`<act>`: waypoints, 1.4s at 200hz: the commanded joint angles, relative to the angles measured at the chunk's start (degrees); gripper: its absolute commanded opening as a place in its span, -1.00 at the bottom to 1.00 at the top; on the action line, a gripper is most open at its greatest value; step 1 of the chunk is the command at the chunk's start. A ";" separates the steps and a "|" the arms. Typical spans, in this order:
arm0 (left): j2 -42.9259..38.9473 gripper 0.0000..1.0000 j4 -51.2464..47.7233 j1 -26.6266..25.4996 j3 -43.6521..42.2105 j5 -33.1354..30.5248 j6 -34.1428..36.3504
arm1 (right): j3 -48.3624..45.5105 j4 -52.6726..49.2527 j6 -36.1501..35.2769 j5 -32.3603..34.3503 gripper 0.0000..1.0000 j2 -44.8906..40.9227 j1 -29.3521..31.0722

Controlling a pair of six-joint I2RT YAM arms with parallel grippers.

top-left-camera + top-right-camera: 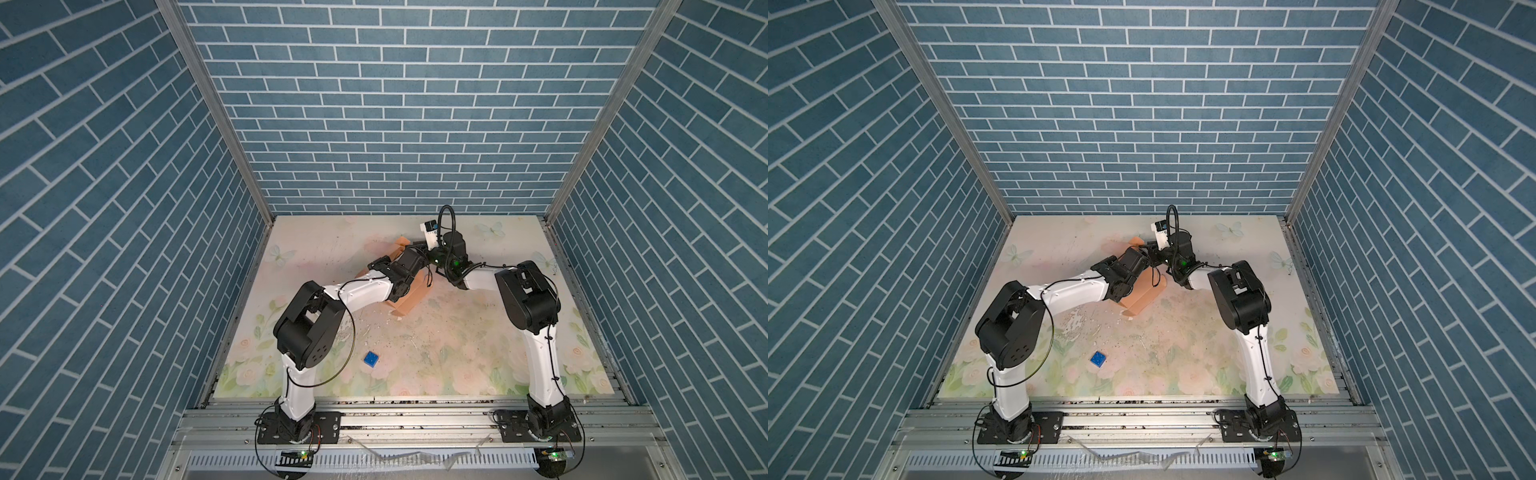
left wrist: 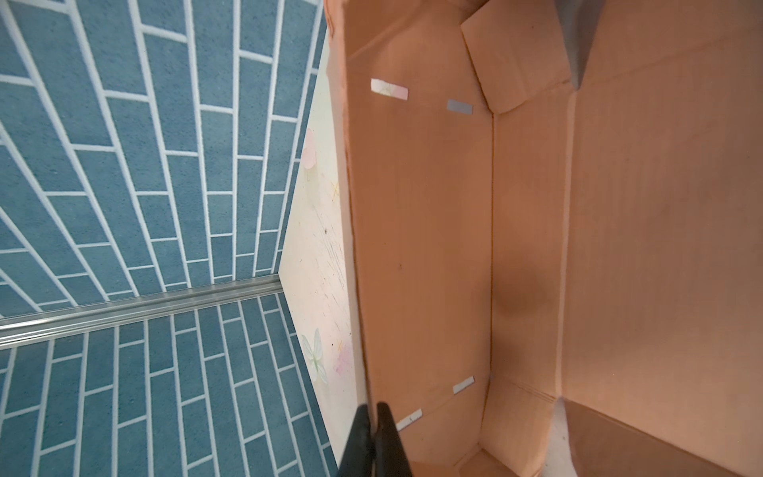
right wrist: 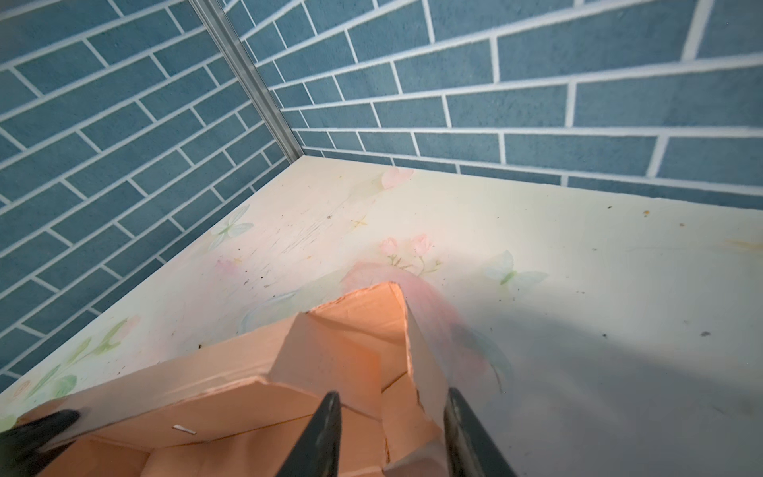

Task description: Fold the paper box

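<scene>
Your paper box (image 1: 413, 301) sat half-formed on the counter (image 1: 457, 353), well beyond the blue cube (image 1: 371, 358), with its walls raised. One corner wall stood between the parted fingers of your right hand (image 3: 392, 413), which was not clamped on it. Your left hand (image 2: 373, 413) was pinched shut on the long wall's edge. From above most of the box was covered, so its long axis and lid were hard to make out.
</scene>
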 commanded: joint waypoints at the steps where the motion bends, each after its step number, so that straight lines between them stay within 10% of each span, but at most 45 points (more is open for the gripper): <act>1: -0.57 -0.88 -2.18 -0.53 -0.44 2.86 -0.31 | 1.41 -2.46 -1.13 0.07 -0.15 0.51 0.83; 96: 0.16 -0.88 -2.45 -0.53 -0.26 2.95 -0.29 | -4.49 3.38 7.23 2.01 -0.18 -3.98 -0.87; 280: 0.75 -0.88 -1.92 -1.64 -0.35 1.50 0.60 | -13.40 25.30 60.91 1.79 -0.25 -2.95 -3.30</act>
